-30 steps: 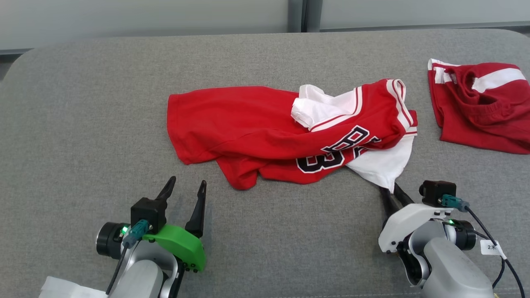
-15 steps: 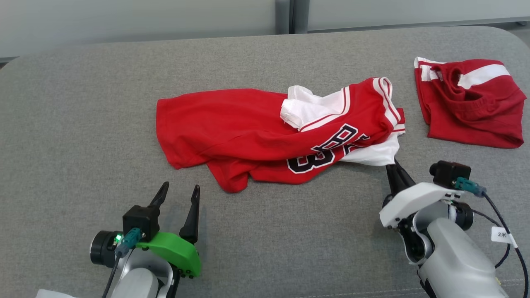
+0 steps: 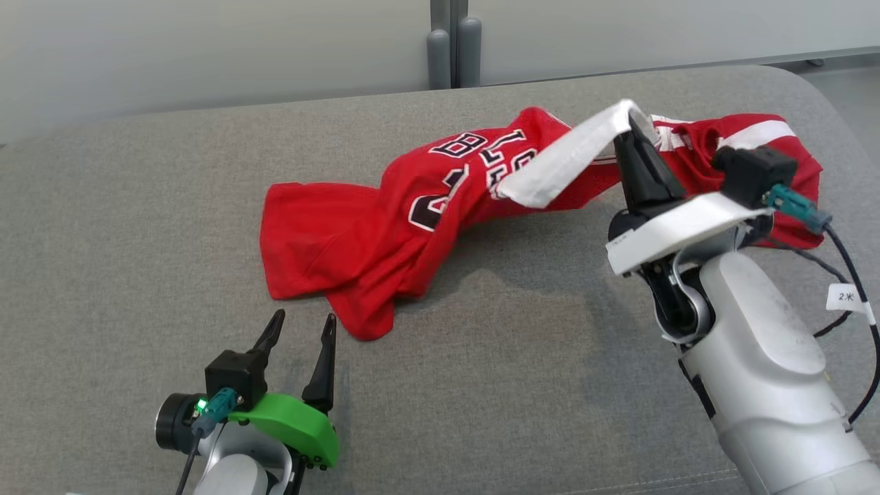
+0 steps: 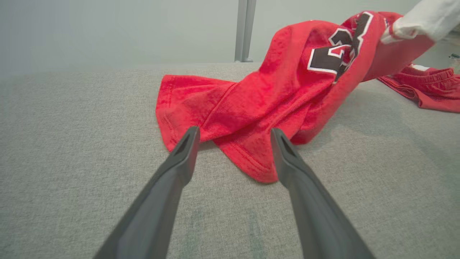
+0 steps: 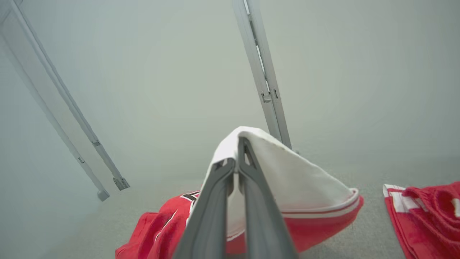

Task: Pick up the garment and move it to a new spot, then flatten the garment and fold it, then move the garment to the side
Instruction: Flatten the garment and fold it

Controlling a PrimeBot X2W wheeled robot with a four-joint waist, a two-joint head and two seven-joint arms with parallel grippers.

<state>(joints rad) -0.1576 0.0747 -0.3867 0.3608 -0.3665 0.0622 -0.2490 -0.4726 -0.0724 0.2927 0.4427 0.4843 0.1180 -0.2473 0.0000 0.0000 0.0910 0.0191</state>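
Observation:
The garment (image 3: 385,227) is a red jersey with black-and-white numbers and white sleeves, lying on the grey cushioned surface (image 3: 137,206). My right gripper (image 3: 630,127) is shut on its white sleeve (image 3: 570,161) and holds that end raised, so the cloth stretches from the lifted sleeve down to its left end on the surface. In the right wrist view the white fabric (image 5: 287,172) drapes over the closed fingertips (image 5: 237,154). My left gripper (image 3: 299,323) stands open at the lower left, just short of the jersey's near hem (image 4: 248,162).
A second red garment (image 3: 763,137) with white stripes lies at the back right, partly behind my right arm. A grey wall with a vertical post (image 3: 447,41) runs along the far edge of the surface.
My right gripper has closed on the white sleeve and lifted it up and away, turning the jersey's right half over. The head camera has shifted. The left gripper stays open in place.

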